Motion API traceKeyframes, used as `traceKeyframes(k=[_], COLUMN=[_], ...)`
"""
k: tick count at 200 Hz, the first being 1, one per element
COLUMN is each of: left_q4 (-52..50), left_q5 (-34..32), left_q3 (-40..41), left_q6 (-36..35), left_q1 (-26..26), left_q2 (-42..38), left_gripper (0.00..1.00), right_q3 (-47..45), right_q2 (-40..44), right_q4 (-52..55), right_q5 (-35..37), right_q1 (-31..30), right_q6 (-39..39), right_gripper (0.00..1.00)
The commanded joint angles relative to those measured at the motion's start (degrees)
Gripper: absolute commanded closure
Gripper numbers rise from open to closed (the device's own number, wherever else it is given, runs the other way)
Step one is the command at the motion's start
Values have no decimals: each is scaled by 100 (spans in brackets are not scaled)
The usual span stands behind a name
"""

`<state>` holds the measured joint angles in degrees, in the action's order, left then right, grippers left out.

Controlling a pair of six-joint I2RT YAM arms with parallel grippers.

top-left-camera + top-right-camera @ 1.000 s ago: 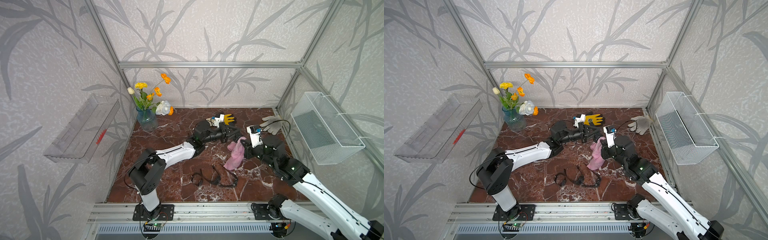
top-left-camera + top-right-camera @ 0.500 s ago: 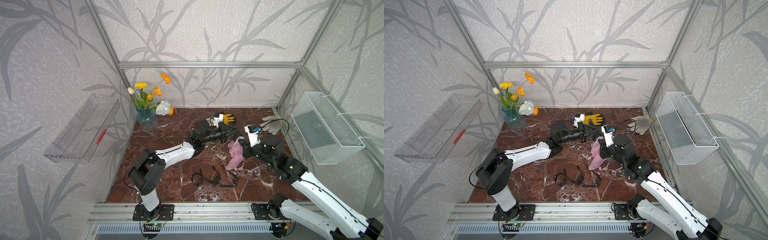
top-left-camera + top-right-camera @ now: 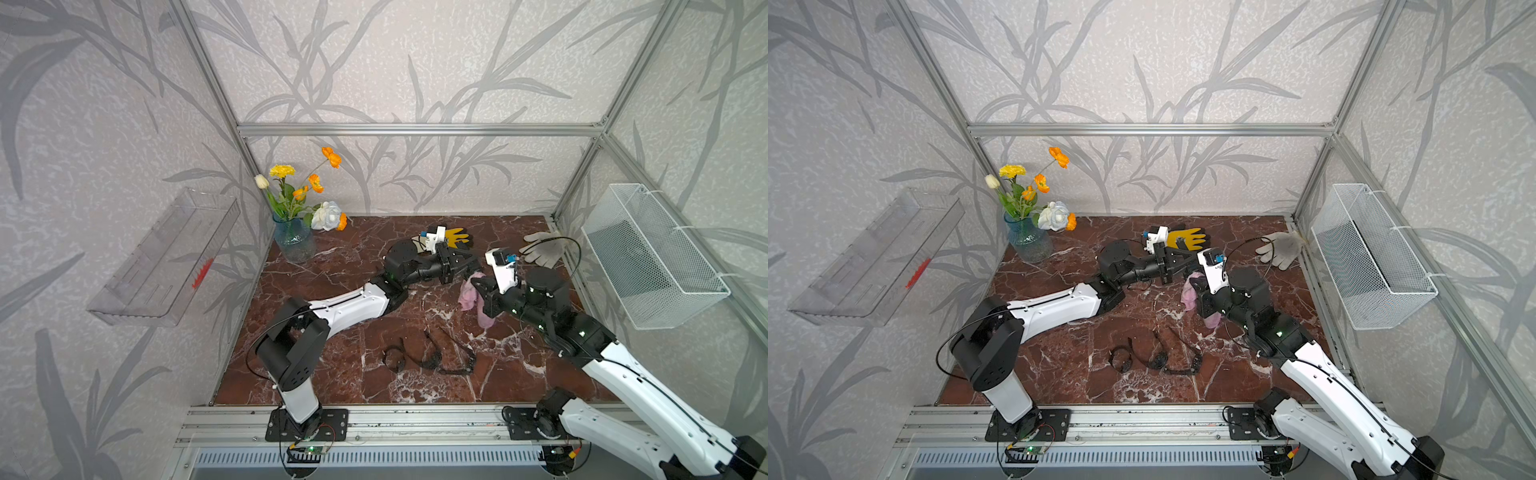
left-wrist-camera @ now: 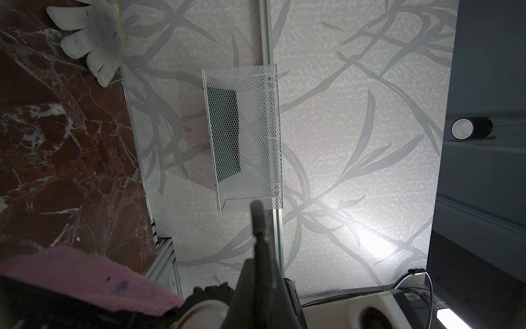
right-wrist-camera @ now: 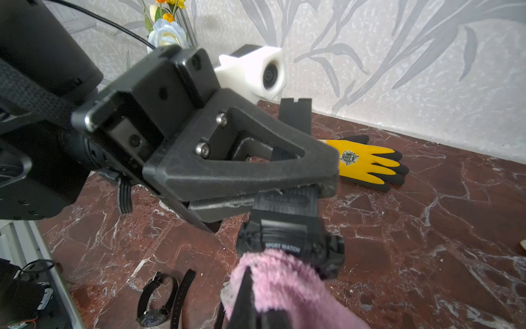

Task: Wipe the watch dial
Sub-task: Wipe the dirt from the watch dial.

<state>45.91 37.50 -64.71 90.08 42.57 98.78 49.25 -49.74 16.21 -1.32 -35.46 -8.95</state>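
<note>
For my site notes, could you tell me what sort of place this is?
Probably a robot test cell dressed as a home: wallpapered panels in an aluminium frame, left arm and right arm bolted to a rail, a flower vase on the tabletop.

Cloth (image 5: 284, 282) against watch (image 5: 287, 232); loose watches (image 3: 394, 360) in front; vase (image 3: 293, 241) back-left corner.

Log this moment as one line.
left gripper: shut on watch strap | right gripper: shut on pink cloth | dial: pink cloth over it
</note>
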Motion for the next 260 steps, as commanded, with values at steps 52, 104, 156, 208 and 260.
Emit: traceKeyframes(k=[52,104,156,208,260], left_q4=[197,224,120,238,155], left_q5=[370,362,338,334,328], left_q3=[10,-15,20,11,20], left_q6=[3,30,-39,54,1], left_q1=[138,139,143,138,138], left_q2=[-184,-141,-177,-128,-149], left_gripper=[100,100,100,100,100], right_q3=[-91,-17,267,285,364], right_q2=[311,-68,-555,-669,-467], right_q4=[-682,-1223,151,552,-58], right_q5=[1354,-1050,74,1803,2140], right_q1=[-95,-162,-316,-349,-350], right_q6=[-54,274,463,156,49], right_gripper=[100,100,100,100,100])
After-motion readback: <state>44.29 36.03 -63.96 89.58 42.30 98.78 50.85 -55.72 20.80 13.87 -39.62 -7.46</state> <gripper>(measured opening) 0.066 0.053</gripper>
